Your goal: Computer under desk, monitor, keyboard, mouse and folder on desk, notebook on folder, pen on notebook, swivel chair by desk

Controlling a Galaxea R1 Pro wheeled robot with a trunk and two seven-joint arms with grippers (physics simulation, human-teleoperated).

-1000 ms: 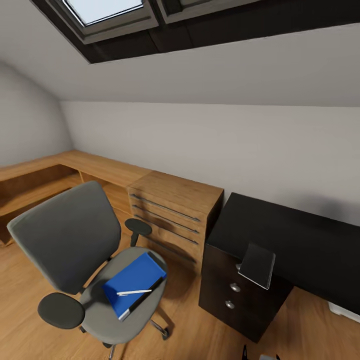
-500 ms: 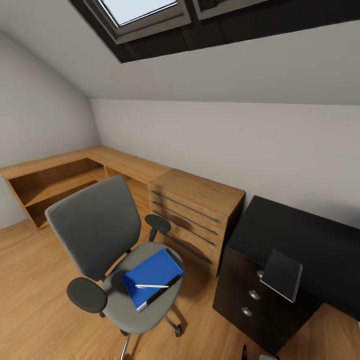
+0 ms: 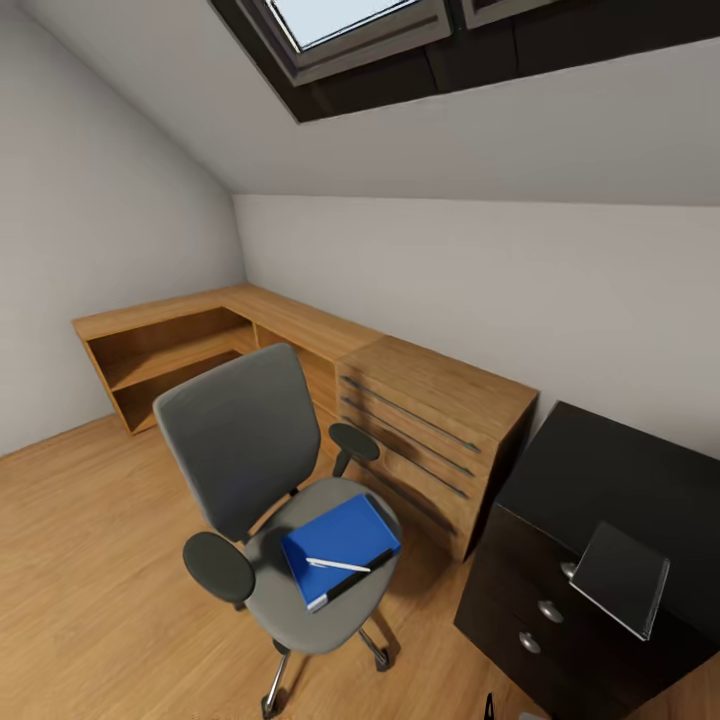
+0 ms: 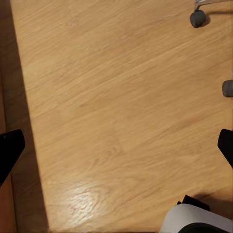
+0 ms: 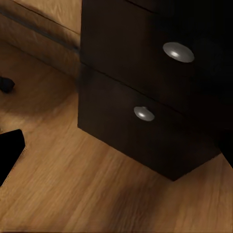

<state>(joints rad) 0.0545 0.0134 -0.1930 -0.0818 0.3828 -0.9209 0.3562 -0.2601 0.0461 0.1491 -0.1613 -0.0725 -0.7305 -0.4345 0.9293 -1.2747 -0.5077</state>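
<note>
The swivel chair (image 3: pixel 250 450) stands on the wood floor left of the desk (image 3: pixel 620 470), its grey seat facing me. The blue folder (image 3: pixel 340 545) lies flat on the seat, with the thin white pen (image 3: pixel 338 565) resting across it. The grey notebook (image 3: pixel 622 577) lies on the black desk's near corner and overhangs the drawers. In the left wrist view my left gripper (image 4: pixel 116 145) hangs open over bare floor near two chair casters (image 4: pixel 197 18). In the right wrist view my right gripper (image 5: pixel 116 150) is open, facing the desk pedestal (image 5: pixel 145 87) and its round silver knobs.
A light-wood chest (image 3: pixel 430 430) with long bar handles stands between the chair and the desk. A low wooden shelf unit (image 3: pixel 170 350) runs along the wall into the left corner. A sloped ceiling with a skylight (image 3: pixel 340 25) hangs overhead. Open floor (image 3: pixel 90 560) lies left of the chair.
The head view has swung to the left, so the chair, chest and desk sit further right in the picture. Nothing in the room has itself moved.
</note>
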